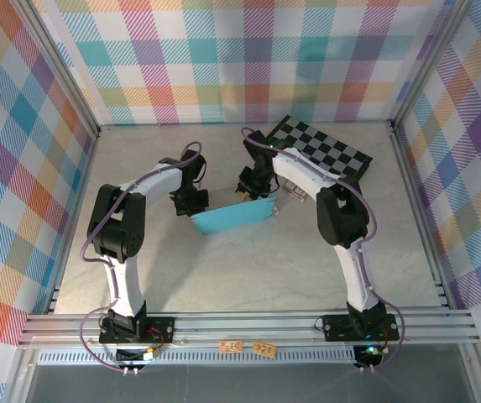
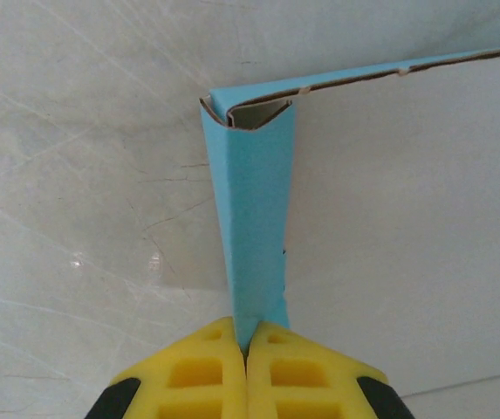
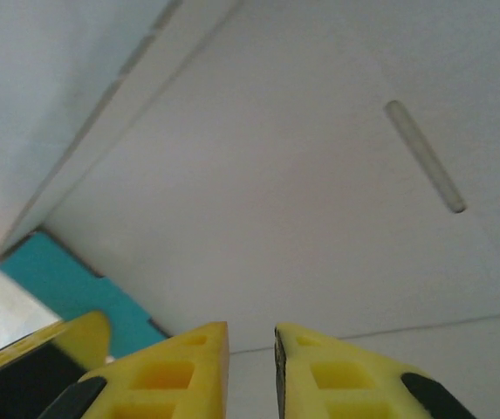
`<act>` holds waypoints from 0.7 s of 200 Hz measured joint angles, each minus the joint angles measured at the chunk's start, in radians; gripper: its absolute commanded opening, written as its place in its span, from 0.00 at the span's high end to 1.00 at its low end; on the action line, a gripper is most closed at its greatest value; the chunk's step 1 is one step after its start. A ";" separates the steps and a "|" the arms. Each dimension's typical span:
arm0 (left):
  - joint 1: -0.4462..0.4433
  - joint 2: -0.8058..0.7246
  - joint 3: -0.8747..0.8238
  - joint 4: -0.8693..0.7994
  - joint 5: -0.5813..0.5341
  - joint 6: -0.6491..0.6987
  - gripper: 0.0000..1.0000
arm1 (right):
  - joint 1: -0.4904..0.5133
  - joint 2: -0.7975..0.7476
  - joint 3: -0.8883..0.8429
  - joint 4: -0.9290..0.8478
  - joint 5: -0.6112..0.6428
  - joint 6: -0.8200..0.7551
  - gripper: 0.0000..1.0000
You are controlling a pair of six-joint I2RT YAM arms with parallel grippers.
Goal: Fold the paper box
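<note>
Two arms meet over the middle of the pale marbled tabletop (image 1: pixel 223 277), and the teal-blue thin cardboard paper box (image 1: pixel 233 218) lies between them as a flat-looking panel. In the top view you see the left tool (image 1: pixel 191 201) at the panel's left end and the right tool (image 1: pixel 253 191) at its far edge, near the right corner. A black-and-grey checkerboard panel (image 1: pixel 328 147) lies at the far right of the tabletop, beyond the right arm and apart from the box.

In the left wrist view, the left tool (image 2: pixel 245 345) has its yellow fingers (image 2: pixel 197 371) pressed together on a narrow teal flap (image 2: pixel 254 236) of the paper box. The flap runs away from the fingertips to a folded corner, where a teal edge turns off to the right. The grey-white inner side (image 2: pixel 407 227) spreads out to the right of the flap.

In the right wrist view, the right tool (image 3: pixel 251 349) points at the grey-white inner side, which bears a narrow slot-like mark (image 3: pixel 424 157). Its yellow fingers stand close together with a slim gap. No card is pinched there.
</note>
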 measured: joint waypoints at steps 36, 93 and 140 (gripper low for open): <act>-0.017 0.004 0.002 -0.002 -0.003 -0.010 0.88 | -0.009 0.055 0.007 -0.043 -0.004 -0.037 0.79; -0.051 0.024 0.013 -0.011 -0.035 -0.016 0.79 | -0.014 0.083 0.012 -0.066 -0.003 -0.051 0.80; -0.066 0.039 0.027 -0.018 -0.056 -0.030 0.83 | -0.014 0.083 0.012 -0.066 -0.003 -0.051 0.82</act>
